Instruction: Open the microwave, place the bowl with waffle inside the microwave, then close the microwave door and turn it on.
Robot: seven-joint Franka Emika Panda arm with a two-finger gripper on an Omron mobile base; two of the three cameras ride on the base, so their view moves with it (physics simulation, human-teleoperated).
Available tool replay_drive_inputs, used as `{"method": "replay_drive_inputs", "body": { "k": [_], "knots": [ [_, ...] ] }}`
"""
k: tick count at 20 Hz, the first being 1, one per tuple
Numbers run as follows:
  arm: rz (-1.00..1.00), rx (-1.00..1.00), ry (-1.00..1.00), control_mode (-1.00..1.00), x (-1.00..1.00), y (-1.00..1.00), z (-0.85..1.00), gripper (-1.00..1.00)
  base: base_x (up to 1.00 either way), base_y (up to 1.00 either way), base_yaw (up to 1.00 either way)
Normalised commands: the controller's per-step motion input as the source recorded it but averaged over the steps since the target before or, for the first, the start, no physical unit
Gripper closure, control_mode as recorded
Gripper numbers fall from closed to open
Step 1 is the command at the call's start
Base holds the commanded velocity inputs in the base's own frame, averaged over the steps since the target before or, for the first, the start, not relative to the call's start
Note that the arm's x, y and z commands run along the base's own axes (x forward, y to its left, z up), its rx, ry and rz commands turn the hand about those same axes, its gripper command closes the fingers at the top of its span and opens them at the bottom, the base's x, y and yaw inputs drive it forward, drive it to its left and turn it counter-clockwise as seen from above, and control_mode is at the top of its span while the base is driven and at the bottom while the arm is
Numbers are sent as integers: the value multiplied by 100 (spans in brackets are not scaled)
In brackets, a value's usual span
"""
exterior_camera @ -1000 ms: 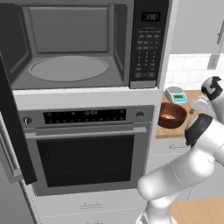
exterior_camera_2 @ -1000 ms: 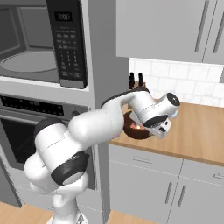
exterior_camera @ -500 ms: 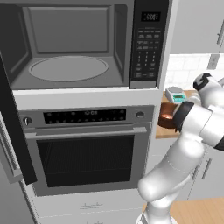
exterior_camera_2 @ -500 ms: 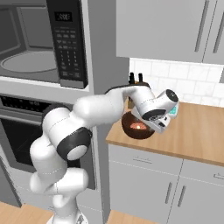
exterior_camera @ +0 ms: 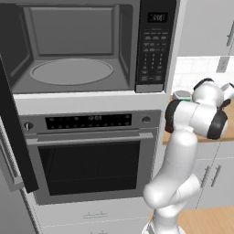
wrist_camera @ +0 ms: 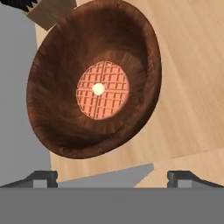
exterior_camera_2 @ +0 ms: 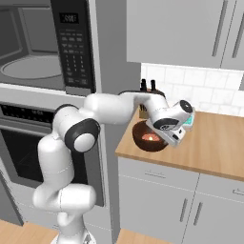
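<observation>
The claw [wrist_camera: 112, 177] is spread fully wide and holds nothing — it hangs just above the bowl with waffle [wrist_camera: 94, 81], which sits on the wooden bench [exterior_camera_2: 217, 147] beside the oven column. To grip well, it should probably lower one finger inside the rim, one outside, then pinch the wall. The microwave [exterior_camera: 80, 48] stands ready, the microwave door [exterior_camera: 16, 132] swung wide.

microwave [exterior_camera: 73, 50] cavity stands open and bare; a knife block [wrist_camera: 50, 11] crowds the bowl [wrist_camera: 94, 83].
</observation>
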Motion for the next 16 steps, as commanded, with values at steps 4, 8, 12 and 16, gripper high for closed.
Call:
{"method": "replay_drive_inputs", "body": {
  "k": [4,8,12,16],
  "knots": [
    [-10,0,0,-100,17,-13,-32,-100,0,0,0],
    [-12,0,0,-100,26,-6,-11,-100,0,0,0],
    [-13,0,0,-100,29,2,-8,-100,0,0,0],
    [-12,-3,2,-100,32,1,-22,-100,0,0,0]
  ]
}}
